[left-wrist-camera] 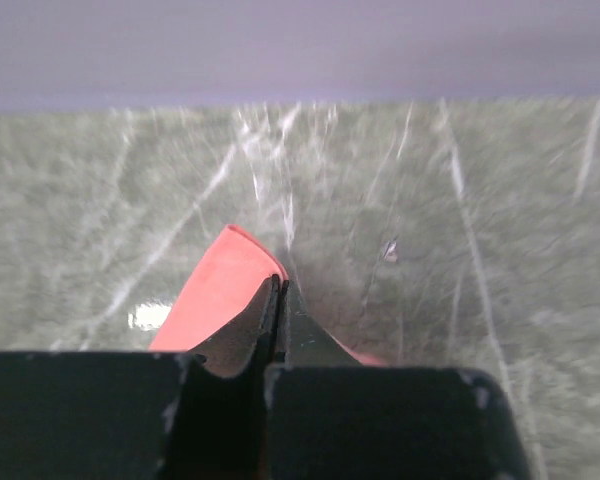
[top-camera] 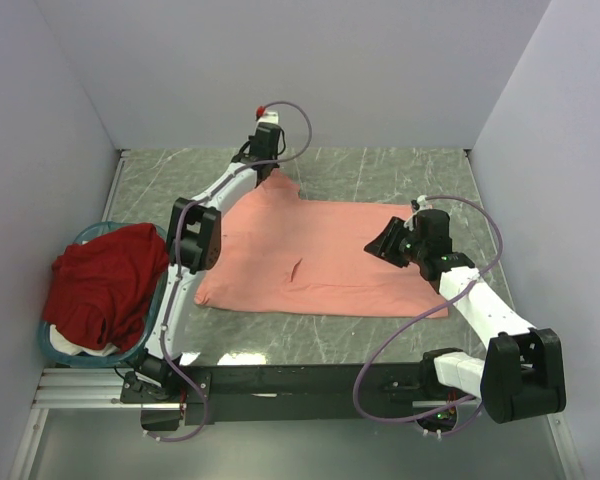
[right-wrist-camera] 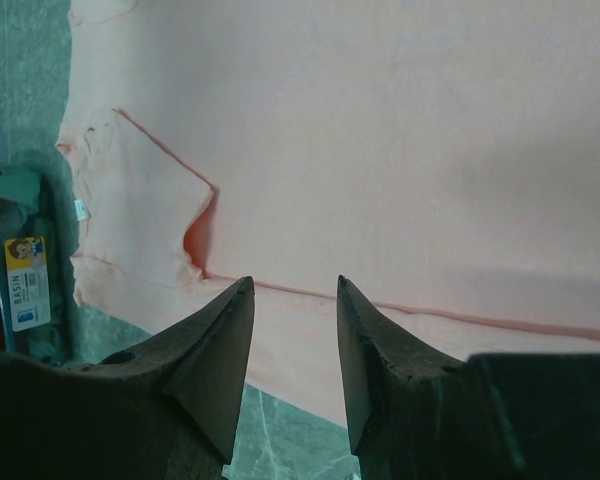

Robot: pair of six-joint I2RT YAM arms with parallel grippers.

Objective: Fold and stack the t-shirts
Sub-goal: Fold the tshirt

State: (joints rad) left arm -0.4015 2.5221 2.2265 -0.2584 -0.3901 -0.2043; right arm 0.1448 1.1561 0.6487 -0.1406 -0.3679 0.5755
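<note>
– Left gripper (top-camera: pixel 268 168) first, seen from above: where is it?

– At the far side of the table (top-camera: pixel 400 170), arm stretched out. It sits at the far left corner of the salmon-pink t-shirt (top-camera: pixel 330 260), and the cloth rises to a peak there. The rest of that shirt lies spread flat in the middle of the table.

– And the other shirt?

– The dark red t-shirt (top-camera: pixel 105 280) is heaped in the teal basket (top-camera: pixel 52 345) at the left edge, spilling over its rim. The right gripper (top-camera: pixel 372 246) hangs above the right part of the pink shirt, pointing left.

– What does the left wrist camera show?

– The left gripper (left-wrist-camera: pixel 282 285) is clamped, its fingers (left-wrist-camera: pixel 250 330) pressed together on a fold of the salmon-pink t-shirt (left-wrist-camera: pixel 220 285). Pink cloth sticks out on the left of them, and a sliver shows on the right. The marbled table (left-wrist-camera: pixel 460 250) lies beyond.

– And the right wrist?

– The right gripper (right-wrist-camera: pixel 295 285) stands with its jaws apart and nothing between them. It is above the salmon-pink t-shirt (right-wrist-camera: pixel 380 130), near a hem seam and a sleeve. The teal basket (right-wrist-camera: pixel 10 190) with a label (right-wrist-camera: pixel 26 283) shows at the left edge.
</note>
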